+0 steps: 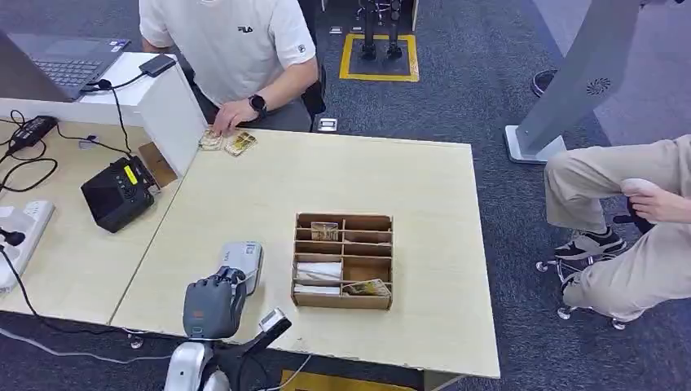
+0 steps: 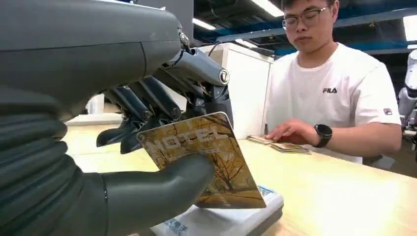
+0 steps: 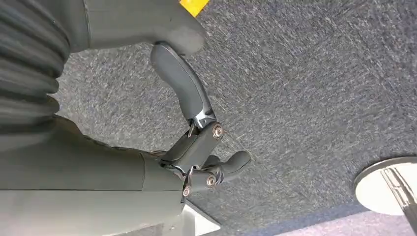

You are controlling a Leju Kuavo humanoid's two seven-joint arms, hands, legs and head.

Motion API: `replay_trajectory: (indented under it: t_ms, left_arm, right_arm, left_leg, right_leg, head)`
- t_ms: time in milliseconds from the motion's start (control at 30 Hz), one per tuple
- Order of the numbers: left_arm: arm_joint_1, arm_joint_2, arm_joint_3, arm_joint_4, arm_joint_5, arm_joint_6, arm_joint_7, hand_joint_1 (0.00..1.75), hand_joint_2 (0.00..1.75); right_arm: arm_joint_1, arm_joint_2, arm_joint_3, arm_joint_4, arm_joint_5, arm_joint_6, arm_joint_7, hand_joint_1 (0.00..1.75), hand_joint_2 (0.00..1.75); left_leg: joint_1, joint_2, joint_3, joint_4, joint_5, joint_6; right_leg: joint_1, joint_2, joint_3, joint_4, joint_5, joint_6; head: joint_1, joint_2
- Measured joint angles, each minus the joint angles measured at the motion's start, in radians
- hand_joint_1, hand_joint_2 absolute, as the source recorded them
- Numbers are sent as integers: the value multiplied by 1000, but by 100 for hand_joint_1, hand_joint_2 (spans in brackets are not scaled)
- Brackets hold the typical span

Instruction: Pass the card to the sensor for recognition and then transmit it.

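Observation:
My left hand [image 1: 213,305] is at the table's near edge, just in front of the grey-white sensor [image 1: 244,261]. In the left wrist view this hand [image 2: 123,147] pinches a brown card [image 2: 206,157] printed with a tree and the word HOTEL between thumb and fingers. The card hangs upright just above the sensor [image 2: 221,221]. My right hand [image 3: 196,142] hangs over grey carpet, holding nothing, with its index finger bent to the thumb.
A wooden divided box [image 1: 343,261] with cards stands right of the sensor. A person across the table rests a hand [image 1: 232,114] on cards [image 1: 228,142]. A black device [image 1: 118,194], cables and a power strip [image 1: 20,236] lie left. Another person [image 1: 627,212] sits right.

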Motion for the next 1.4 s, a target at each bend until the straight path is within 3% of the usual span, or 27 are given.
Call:
replay_trajectory:
  t_ms: [300, 700, 967, 1400]
  left_arm:
    - [-12, 7, -58, 34, -2, 2, 61, 175, 175]
    - [-19, 10, -99, 76, 5, 2, 90, 175, 175]
    - [-26, 17, -138, 118, 8, 2, 150, 175, 175]
    - [-28, 25, -173, 163, 14, 2, 168, 175, 175]
  right_arm:
    - [0, -1, 0, 10, -4, 0, -3, 0, 175]
    - [0, -2, 0, 16, -5, 0, -3, 0, 175]
    - [0, -5, 0, 20, -4, 0, -4, 0, 175]
    - [2, -7, 0, 25, -3, 0, -4, 0, 175]
  left_leg:
    - [0, 0, 0, 0, 0, 0]
    - [0, 0, 1, 0, 0, 0]
    - [0, 0, 1, 0, 0, 0]
    - [0, 0, 1, 0, 0, 0]
  right_leg:
    - [0, 0, 1, 0, 0, 0]
    - [0, 0, 1, 0, 0, 0]
    - [0, -1, 2, 0, 0, 0]
    - [0, -1, 2, 0, 0, 0]
  head:
    - [0, 0]
    - [0, 0]
    - [0, 0]
    - [0, 0]
